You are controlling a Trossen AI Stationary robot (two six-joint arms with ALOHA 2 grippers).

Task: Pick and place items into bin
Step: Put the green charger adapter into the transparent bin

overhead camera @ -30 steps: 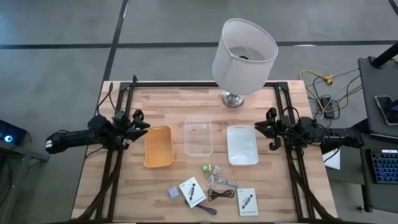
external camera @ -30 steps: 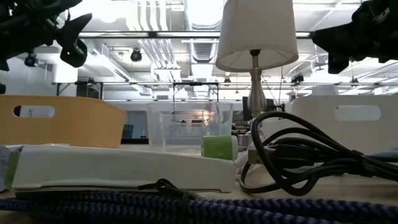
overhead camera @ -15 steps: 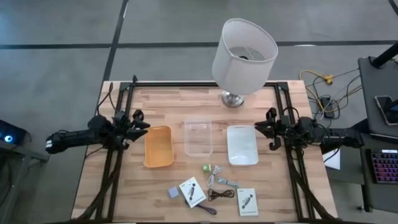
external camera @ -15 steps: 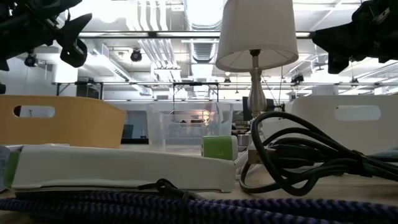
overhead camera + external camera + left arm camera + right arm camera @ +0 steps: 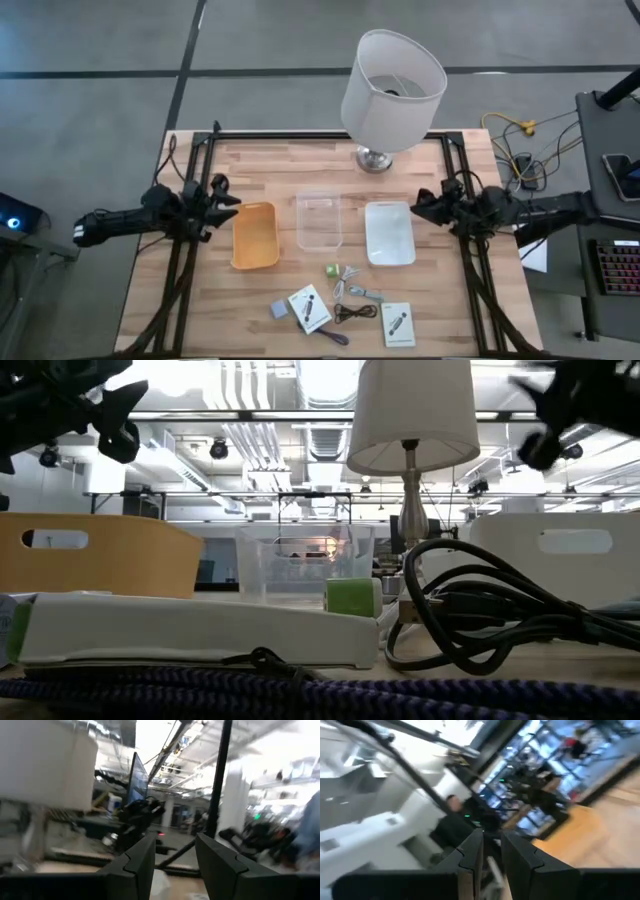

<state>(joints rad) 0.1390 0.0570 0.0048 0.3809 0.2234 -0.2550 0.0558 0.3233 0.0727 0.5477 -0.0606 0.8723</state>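
Note:
The items lie near the table's front edge. Among them are a green block [image 5: 330,270], a lilac block [image 5: 278,310], two white cards [image 5: 309,308] [image 5: 398,323], pale cables [image 5: 349,288], a dark cable [image 5: 350,313] and a purple braided cable. Behind them stand three bins side by side: orange [image 5: 255,236], clear [image 5: 318,221] and white [image 5: 389,233]. My left gripper [image 5: 228,196] hovers open at the table's left edge beside the orange bin. My right gripper [image 5: 420,206] hovers beside the white bin, a narrow gap between its fingers [image 5: 491,851]. Neither holds anything.
A big white lamp [image 5: 392,78] stands on its metal foot [image 5: 374,158] at the table's far edge, behind the bins. Dark frame rails [image 5: 190,250] run along the table's left and right sides. Bare wood lies between the bins and the items.
My right gripper has risen, rolled about its own axis and reached a little toward the white bin. The items and bins lie as before.

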